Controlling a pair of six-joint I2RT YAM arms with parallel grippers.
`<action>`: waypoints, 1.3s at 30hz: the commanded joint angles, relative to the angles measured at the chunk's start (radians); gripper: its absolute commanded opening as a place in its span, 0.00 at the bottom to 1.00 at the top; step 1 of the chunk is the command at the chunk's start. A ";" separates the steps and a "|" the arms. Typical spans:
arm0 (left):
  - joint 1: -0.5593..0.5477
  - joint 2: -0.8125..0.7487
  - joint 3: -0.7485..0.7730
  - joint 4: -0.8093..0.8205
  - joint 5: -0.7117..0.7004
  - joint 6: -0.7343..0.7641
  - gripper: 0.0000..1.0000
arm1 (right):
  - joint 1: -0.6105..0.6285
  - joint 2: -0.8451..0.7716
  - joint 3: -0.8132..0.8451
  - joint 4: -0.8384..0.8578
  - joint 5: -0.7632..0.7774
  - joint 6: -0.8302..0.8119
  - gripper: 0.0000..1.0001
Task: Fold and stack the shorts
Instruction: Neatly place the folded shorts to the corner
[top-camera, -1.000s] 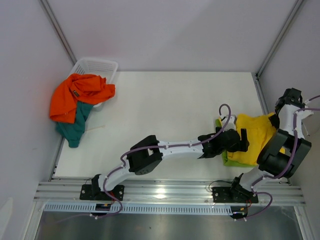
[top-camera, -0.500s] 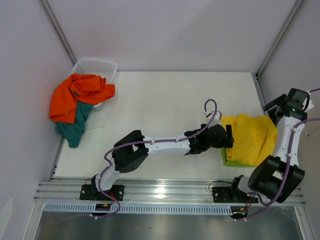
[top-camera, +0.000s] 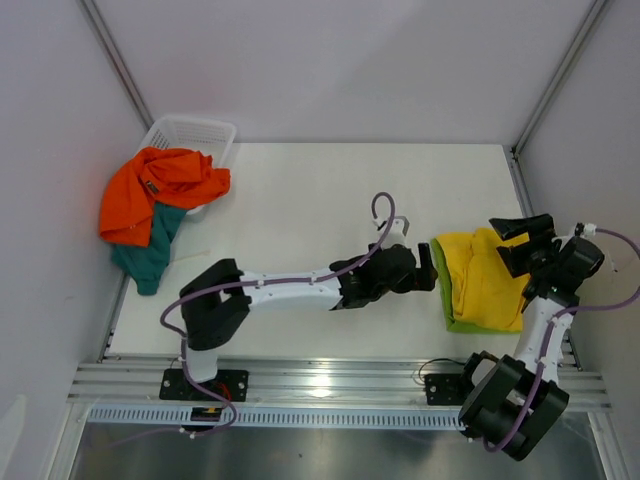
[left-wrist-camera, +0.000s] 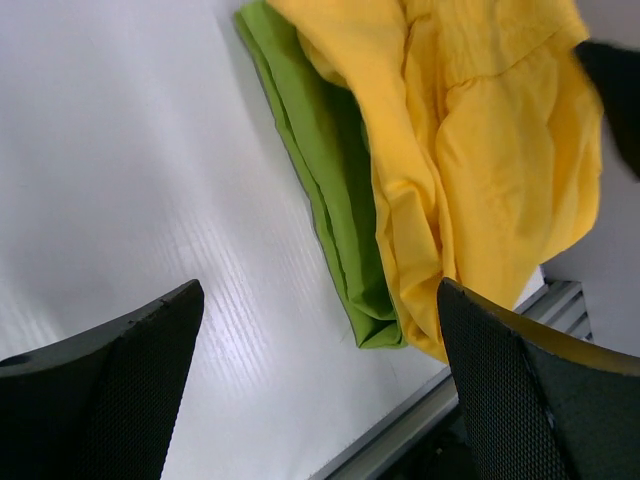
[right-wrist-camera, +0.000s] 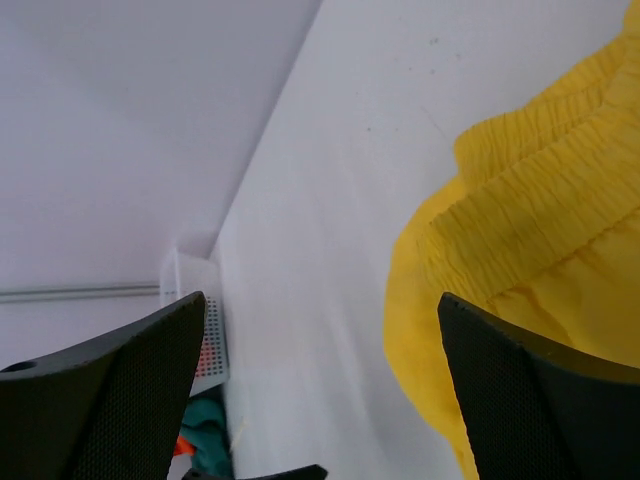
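Two end effectors, both spread as wide as possible and both empty. Left end effector (top-camera: 428, 268) just beside the left edge of the stack at the right of the white tabletop (top-camera: 320, 190), fingers open toward the cloth with nothing pinched between them. Right end effector (top-camera: 511, 243) over the far right part of the same stack, fingers likewise wide apart, gripping nothing; contact with the cloth below impossible to tell. Four shorts in all, in two heaps. First heap, between the two end effectors: one pair of soft yellow cloth shorts (top-camera: 482, 282) with a gathered elastic waistband, somewhat rumpled, on top of one pair of folded lime green cloth shorts (left-wrist-camera: 330, 170), a green strip showing along the left and near edges. Stack close to the near right corner, its near edge just short of the metal rail. Second heap well apart at the far left: one pair of crumpled orange cloth shorts (top-camera: 160, 190) draped over the near side of one white plastic mesh basket (top-camera: 195, 130), and one pair of teal cloth shorts (top-camera: 145, 255) under the orange, trailing toward the left edge. Wide bare tabletop between the heaps, crossed only by the outstretched left arm along the near side; walls close on the left, far and right sides.
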 joint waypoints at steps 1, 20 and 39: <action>0.013 -0.162 -0.068 0.048 -0.077 0.042 0.99 | -0.028 -0.031 -0.144 0.357 -0.169 0.208 0.99; 0.013 -0.392 -0.262 0.043 -0.146 0.063 0.99 | -0.005 0.166 -0.384 0.678 -0.083 0.216 0.99; 0.014 -0.431 -0.253 -0.030 -0.113 0.068 0.99 | 0.071 -0.070 -0.291 0.217 -0.227 0.189 0.99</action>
